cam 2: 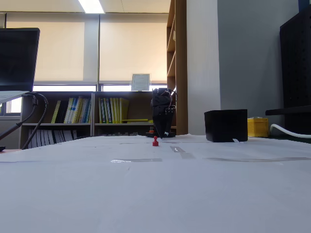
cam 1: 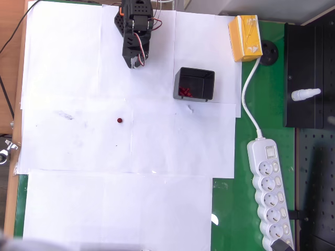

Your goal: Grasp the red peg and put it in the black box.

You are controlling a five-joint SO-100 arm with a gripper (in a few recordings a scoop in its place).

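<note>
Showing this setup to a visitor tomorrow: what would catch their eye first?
Likely the lone red peg on the white paper, apart from everything. Next, the black box to its upper right in the overhead view, with more red pegs inside, and the black arm's gripper hanging near the paper's top edge.

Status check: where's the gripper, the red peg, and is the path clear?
Gripper far back, holding nothing, jaw state unclear. Red peg alone on paper. Black box right of it in overhead view, nothing between.

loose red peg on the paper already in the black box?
No. In the overhead view the tiny dark-red round peg lies on the white paper, well left of the small square black box.
</note>
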